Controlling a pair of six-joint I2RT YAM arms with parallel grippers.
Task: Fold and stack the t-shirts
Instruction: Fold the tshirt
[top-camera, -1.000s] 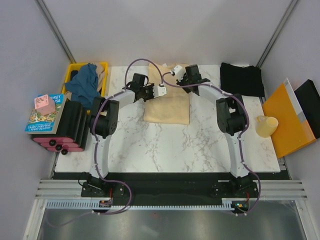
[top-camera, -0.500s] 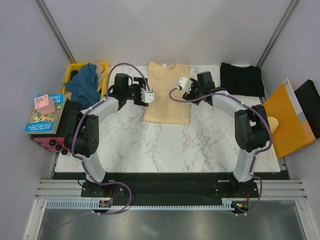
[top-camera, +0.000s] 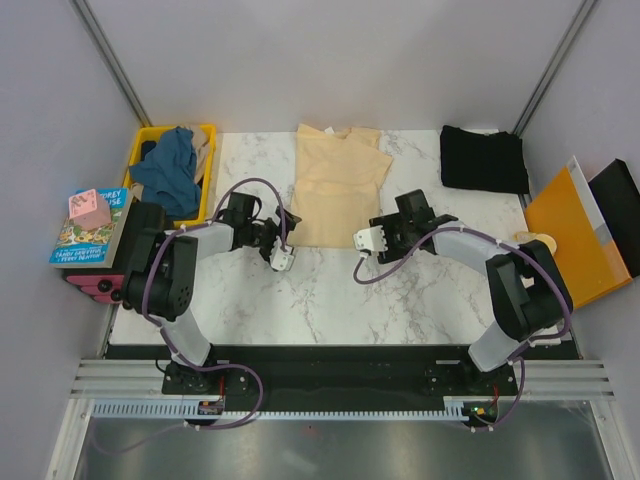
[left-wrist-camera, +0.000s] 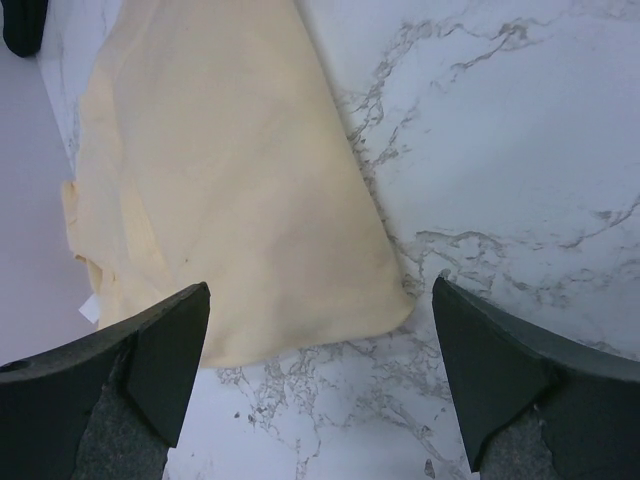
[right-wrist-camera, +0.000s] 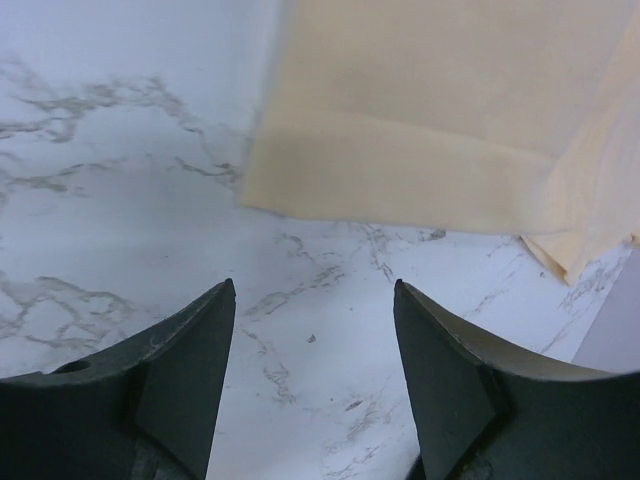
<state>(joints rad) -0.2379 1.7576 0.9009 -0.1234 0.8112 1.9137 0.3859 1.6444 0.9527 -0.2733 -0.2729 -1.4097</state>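
While agape, left end effector (left-wrist-camera: 320, 285), right end effector (right-wrist-camera: 315, 283) over marble table (top-camera: 400, 305), grey walls (top-camera: 300, 60).

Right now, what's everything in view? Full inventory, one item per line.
cream-yellow t-shirt: 1, pale cream, laid out far centre of table
black t-shirt: 1, black, folded, far right of table
teal-blue t-shirt: 1, teal, bunched in crate
crate: 1, yellow, far left
book: 1, blue-green, left of table on black stack
pink cube: 1, pink, on book
folder: 1, orange, right of table
table: 1, white marble, centre
left claw: 1, black, open, by cream shirt's near-left corner
right claw: 1, black, open, by its near-right corner
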